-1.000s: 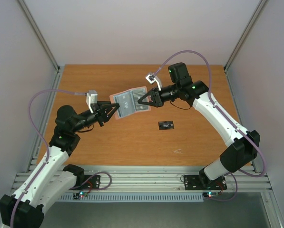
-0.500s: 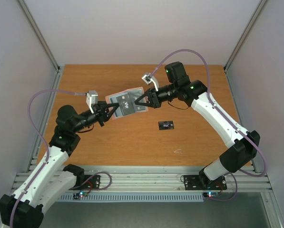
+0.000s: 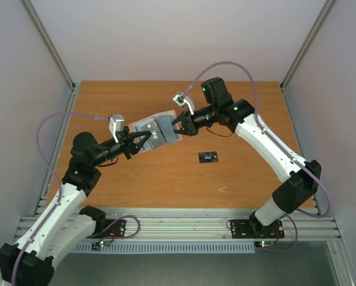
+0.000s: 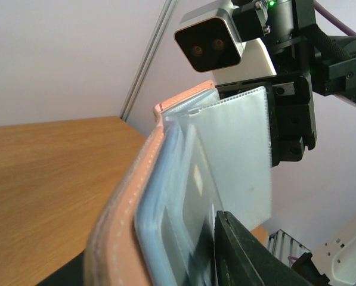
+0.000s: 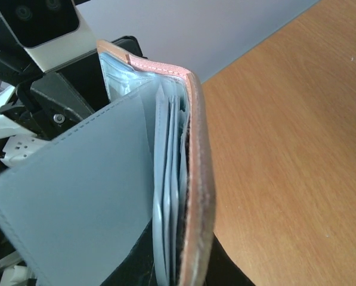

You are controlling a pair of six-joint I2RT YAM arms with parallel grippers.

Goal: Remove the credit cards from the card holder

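Orange-brown wood of the table (image 3: 106, 107) is filling the floor of the scene, with pale walls standing around it, and both arms are meeting over its far middle. The card holder (image 3: 155, 131) is hanging in the air between them, clear of the wood, partly folded, its tan-pink cover facing away and its blue-grey inside showing.

The right gripper (image 3: 178, 126) is reaching in from the right and pinching the holder's right-hand edge with its fingers pressed together on it. In the right wrist view the tan cover is rising straight out from between those dark fingers, and a blue-grey flap is swinging out to the left.

The left gripper (image 3: 143, 139) is coming in from the left at the holder's near-left corner. In the left wrist view one black finger (image 4: 249, 256) is lying against the clear sleeves inside, but whether this pair is actually squeezing the holder or just straddling it, I cannot tell.

A grey card with pale lettering is sitting in the pockets.

One black card (image 3: 208, 157) is lying flat on the wood, near the holder and to its right, apart from both grippers.
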